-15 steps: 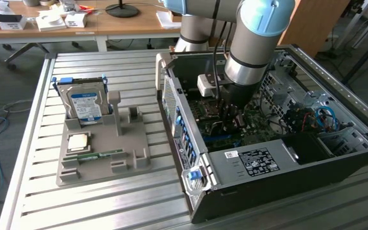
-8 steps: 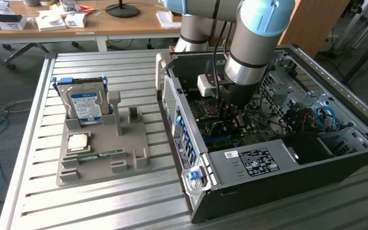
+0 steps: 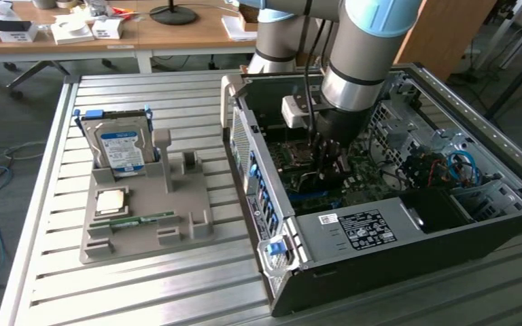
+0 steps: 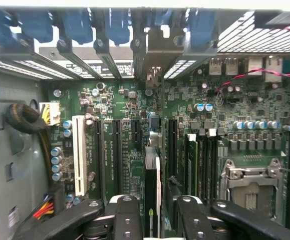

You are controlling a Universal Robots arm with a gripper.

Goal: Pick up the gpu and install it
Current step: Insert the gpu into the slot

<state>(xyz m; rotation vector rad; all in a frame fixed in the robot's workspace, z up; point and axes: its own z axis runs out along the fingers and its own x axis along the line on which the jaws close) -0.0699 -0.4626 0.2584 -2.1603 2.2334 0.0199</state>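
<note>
Gripper inside the PC case, fingers narrowly apart, straddling the gpu, apparently seated edge-on in the motherboard; contact unclear.

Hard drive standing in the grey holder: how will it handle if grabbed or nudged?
The hard drive looks boxy and metal-cased: probably rigid, heavy for its size. Standing on end in the grey holder, it might tip if pushed up high.
</note>
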